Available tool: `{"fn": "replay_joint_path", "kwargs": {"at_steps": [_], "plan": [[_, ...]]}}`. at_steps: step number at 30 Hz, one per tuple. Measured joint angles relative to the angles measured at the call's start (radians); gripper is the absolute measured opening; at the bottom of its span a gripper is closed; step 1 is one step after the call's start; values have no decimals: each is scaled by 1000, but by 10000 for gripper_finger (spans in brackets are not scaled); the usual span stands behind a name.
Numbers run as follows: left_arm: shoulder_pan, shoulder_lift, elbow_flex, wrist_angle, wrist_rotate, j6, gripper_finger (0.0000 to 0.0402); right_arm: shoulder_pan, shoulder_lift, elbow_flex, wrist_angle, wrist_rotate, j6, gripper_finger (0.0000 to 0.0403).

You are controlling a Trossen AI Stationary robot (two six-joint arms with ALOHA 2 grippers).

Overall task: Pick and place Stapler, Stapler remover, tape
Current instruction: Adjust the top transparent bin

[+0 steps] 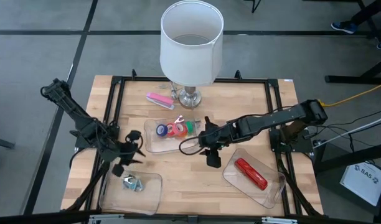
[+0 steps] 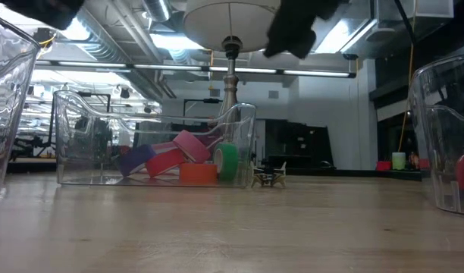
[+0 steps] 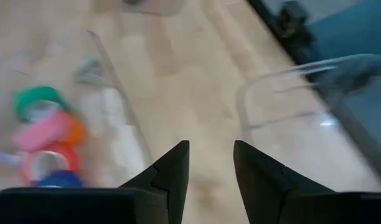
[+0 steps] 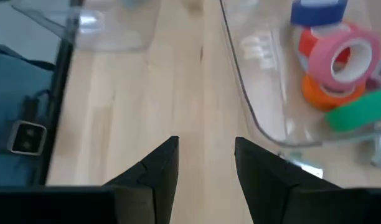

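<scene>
Several tape rolls lie in a clear tray at the table's middle; the low view shows them too. A pink stapler lies flat on the table near the lamp. A red stapler lies in the near-right tray. The stapler remover lies in the near-left tray. My left gripper hovers open left of the tape tray. My right gripper hovers open at that tray's right end. Neither holds anything.
A white-shaded lamp stands at the far middle of the table. A small metal piece sits on the table just right of the tape tray. A black frame runs round the tabletop. Bare wood lies between the two near trays.
</scene>
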Motion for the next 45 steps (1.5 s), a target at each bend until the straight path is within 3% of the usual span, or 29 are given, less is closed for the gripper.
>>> {"fn": "replay_joint_path", "kwargs": {"at_steps": [9, 15, 20, 26, 42, 45], "plan": [[131, 0, 0, 0, -112, 154, 120, -60, 21, -47, -178, 226, 28, 158], [220, 1, 0, 2, -126, 278, 115, -128, 105, -55, -144, 204, -22, 158], [282, -5, 0, 9, -154, 289, 108, -181, 171, -56, -113, 202, -28, 158], [316, -22, 0, 5, -155, 267, 102, -221, 234, -56, 34, 169, -51, 158], [321, -48, 1, 26, -211, 227, 98, -271, 349, -55, 712, -2, -133, 159], [320, -48, 1, 63, -213, 226, 100, -282, 347, -21, 699, -59, -132, 159]]}}
